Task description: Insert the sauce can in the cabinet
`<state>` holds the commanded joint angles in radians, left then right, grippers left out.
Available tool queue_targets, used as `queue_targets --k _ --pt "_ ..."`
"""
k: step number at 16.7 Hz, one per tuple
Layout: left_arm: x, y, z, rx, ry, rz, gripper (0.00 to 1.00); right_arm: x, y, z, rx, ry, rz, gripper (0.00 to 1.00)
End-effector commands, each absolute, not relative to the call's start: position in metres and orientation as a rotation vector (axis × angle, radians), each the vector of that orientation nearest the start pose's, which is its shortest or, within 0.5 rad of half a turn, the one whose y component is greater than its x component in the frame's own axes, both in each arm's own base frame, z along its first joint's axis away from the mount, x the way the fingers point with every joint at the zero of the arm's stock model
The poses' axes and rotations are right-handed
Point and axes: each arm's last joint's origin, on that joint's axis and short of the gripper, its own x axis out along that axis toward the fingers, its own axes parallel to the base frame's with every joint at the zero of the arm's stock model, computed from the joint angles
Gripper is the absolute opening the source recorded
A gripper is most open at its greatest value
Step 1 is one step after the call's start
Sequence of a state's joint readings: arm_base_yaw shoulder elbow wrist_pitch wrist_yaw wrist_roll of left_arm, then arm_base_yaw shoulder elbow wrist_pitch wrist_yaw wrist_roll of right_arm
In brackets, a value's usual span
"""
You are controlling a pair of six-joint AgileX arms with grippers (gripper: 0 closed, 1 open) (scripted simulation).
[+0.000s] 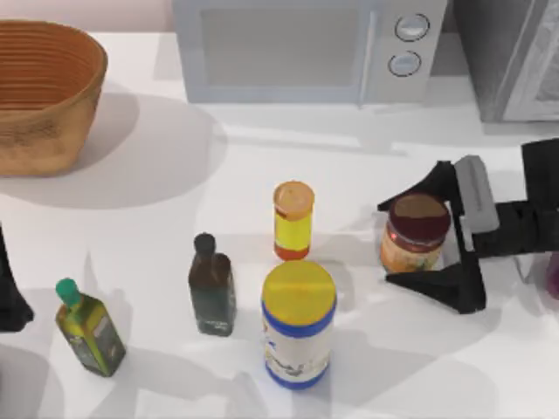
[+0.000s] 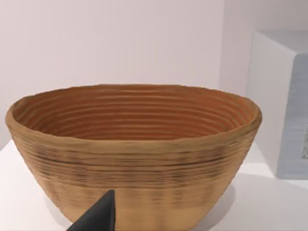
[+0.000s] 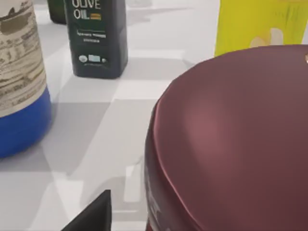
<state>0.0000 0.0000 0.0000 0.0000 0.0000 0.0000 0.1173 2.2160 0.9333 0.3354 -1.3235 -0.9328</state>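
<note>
The sauce can (image 1: 417, 232), squat with a maroon lid and orange label, stands upright on the table at the right. My right gripper (image 1: 389, 243) reaches in from the right and is open, one black finger on the far side of the can and one on the near side. In the right wrist view the maroon lid (image 3: 231, 144) looms close, with one fingertip (image 3: 91, 214) beside it. The cabinet (image 1: 511, 61), dark grey with a paler door, stands at the back right corner. My left gripper (image 1: 10, 301) is parked at the left edge.
A pale microwave (image 1: 306, 48) stands at the back centre and a woven basket (image 1: 44, 96) at the back left. A yellow bottle (image 1: 293, 220), a yellow-lidded canister (image 1: 299, 325), a dark bottle (image 1: 211, 286) and a green-capped oil bottle (image 1: 87, 330) stand left of the can.
</note>
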Motion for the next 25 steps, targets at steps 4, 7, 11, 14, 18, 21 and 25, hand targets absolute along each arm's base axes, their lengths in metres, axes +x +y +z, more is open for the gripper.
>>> queue_targets --k 4,7,11,14,18,21,25 --pt "0.106 -0.001 0.16 0.0 0.0 0.0 1.0 0.348 0.073 0.031 -0.156 0.157 1.555 0.7" --pt "0.106 -0.001 0.16 0.0 0.0 0.0 1.0 0.348 0.073 0.031 -0.156 0.157 1.555 0.47" --pt "0.106 -0.001 0.16 0.0 0.0 0.0 1.0 0.348 0.073 0.031 -0.156 0.157 1.555 0.17" --pt "0.106 -0.001 0.16 0.0 0.0 0.0 1.0 0.348 0.073 0.031 -0.156 0.157 1.555 0.0" --pt "0.106 -0.001 0.16 0.0 0.0 0.0 1.0 0.348 0.073 0.031 -0.156 0.157 1.555 0.0" --pt "0.106 -0.001 0.16 0.0 0.0 0.0 1.0 0.348 0.073 0.031 -0.156 0.157 1.555 0.0" --pt "0.106 -0.001 0.16 0.0 0.0 0.0 1.0 0.353 0.074 0.043 -0.175 0.14 1.55 0.0"
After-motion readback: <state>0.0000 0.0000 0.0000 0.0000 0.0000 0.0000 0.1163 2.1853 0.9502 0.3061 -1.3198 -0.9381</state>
